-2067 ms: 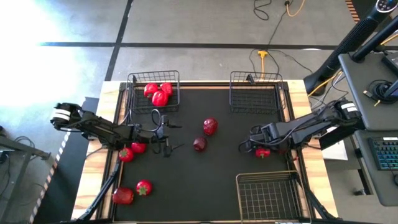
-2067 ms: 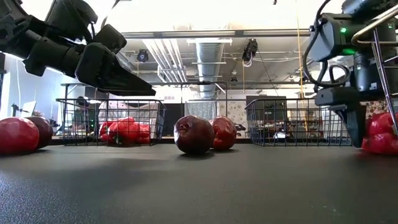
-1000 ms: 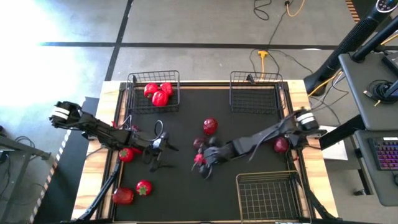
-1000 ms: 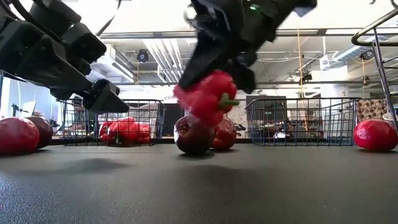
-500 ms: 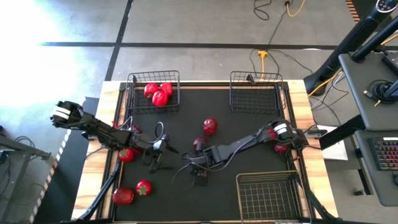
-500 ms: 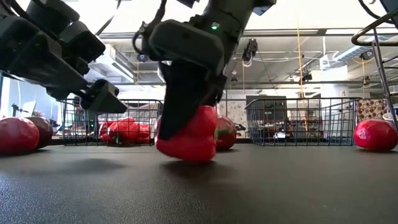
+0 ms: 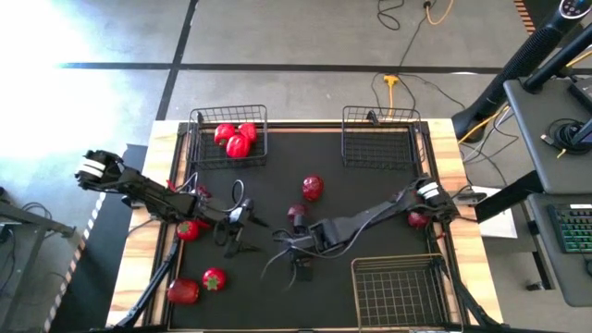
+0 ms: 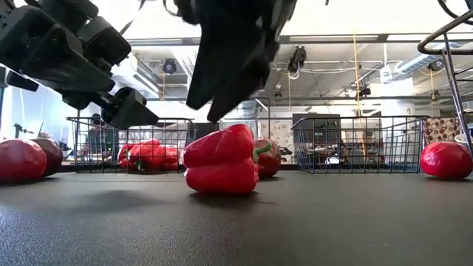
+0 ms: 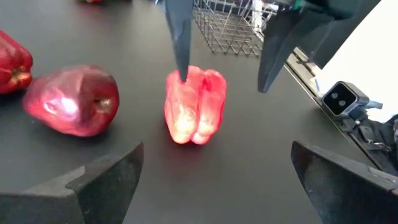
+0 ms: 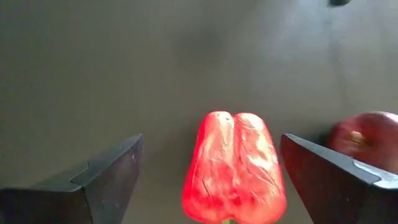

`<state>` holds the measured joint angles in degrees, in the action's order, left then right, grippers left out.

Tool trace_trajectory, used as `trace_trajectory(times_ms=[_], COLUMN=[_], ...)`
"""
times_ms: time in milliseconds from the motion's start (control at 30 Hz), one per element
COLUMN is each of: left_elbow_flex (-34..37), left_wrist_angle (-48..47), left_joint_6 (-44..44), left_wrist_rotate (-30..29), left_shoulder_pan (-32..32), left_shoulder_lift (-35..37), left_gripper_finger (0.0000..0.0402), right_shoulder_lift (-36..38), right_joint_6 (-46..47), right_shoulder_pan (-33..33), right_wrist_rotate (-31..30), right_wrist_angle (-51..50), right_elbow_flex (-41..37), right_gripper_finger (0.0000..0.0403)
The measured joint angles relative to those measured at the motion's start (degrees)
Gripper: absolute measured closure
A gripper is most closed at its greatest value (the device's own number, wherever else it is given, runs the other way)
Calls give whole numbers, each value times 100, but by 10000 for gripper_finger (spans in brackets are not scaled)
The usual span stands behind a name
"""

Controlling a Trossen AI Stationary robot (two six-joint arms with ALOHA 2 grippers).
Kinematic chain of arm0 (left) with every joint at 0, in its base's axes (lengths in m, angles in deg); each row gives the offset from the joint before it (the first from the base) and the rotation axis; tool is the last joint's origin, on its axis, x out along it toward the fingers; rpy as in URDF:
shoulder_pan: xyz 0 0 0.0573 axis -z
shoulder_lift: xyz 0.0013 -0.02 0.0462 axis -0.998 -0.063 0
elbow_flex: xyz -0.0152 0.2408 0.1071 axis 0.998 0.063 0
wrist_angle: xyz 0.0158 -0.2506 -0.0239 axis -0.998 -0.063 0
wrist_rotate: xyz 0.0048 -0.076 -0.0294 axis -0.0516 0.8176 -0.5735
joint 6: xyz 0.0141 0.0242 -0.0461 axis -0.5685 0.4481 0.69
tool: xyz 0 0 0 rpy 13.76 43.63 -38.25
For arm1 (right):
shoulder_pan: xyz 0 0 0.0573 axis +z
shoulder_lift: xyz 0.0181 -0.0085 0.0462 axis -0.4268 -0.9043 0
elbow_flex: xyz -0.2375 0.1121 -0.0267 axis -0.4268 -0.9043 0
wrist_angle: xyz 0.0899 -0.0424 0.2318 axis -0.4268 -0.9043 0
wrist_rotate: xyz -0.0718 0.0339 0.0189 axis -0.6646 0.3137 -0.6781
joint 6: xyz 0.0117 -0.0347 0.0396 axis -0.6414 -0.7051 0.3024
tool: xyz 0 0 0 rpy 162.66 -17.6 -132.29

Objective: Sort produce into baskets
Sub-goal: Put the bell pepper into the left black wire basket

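A glossy red pepper (image 8: 222,159) lies on its side on the black mat near the table's middle, also seen in the left wrist view (image 9: 194,106) and the right wrist view (image 10: 235,168). My right gripper (image 8: 211,107) hangs open just above it, one finger on each side, touching nothing; from above (image 7: 289,262) it hides the pepper. My left gripper (image 7: 242,236) stands open a little to the left of it, pointing at the pepper. Two dark maroon fruits (image 7: 313,188) (image 7: 298,215) rest on the mat beyond it.
The far-left basket (image 7: 228,109) holds several red peppers. The far-right basket (image 7: 381,109) and the near-right basket (image 7: 398,261) show nothing inside. Red pieces lie at the mat's left (image 7: 188,229), near-left (image 7: 215,277) and right (image 7: 418,219).
My right gripper has come down toward the table's middle with the pepper, set it on the mat, opened and lifted off it. The pepper, held in the air a second ago, now lies on its side, free of the fingers.
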<state>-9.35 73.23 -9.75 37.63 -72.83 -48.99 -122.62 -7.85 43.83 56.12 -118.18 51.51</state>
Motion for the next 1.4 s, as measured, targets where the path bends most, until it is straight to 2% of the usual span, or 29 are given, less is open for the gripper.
trace_trajectory(times_ms=[267,433,567,667,767,867,933,1233,1400], left_elbow_flex=[-20,-28,-277,-604,-942,-1212,-1321,-1548,-1452], left_wrist_angle=[691,1432,1659,1652,1647,1416,1130,176,99], left_joint_6=[-4,26,37,81,129,126,155,157,-48], left_wrist_rotate=[1,-185,-187,63,660,1166,1268,521,-250], left_shoulder_pan=[0,0,0,14,24,8,-56,-66,16], left_shoulder_lift=[-408,-1051,-1609,-2020,-2395,-2664,-2699,-2339,-2226], left_gripper_finger=[11,11,11,11,11,11,11,11,11], right_shoulder_lift=[636,986,1106,1109,1106,1106,1106,1104,1095], right_joint_6=[191,644,923,1120,1286,1361,1366,1359,1385], right_shoulder_pan=[459,640,702,706,706,704,704,693,693], right_wrist_rotate=[-1249,-1605,-1756,-1747,-1749,-1754,-1756,-1965,-2053], right_wrist_angle=[-565,-742,-783,-809,-842,-930,-921,-1039,-1087], right_elbow_flex=[-56,-300,-499,-626,-676,-684,-686,-695,-697], right_gripper_finger=[33,33,33,33,33,33,33,33,33])
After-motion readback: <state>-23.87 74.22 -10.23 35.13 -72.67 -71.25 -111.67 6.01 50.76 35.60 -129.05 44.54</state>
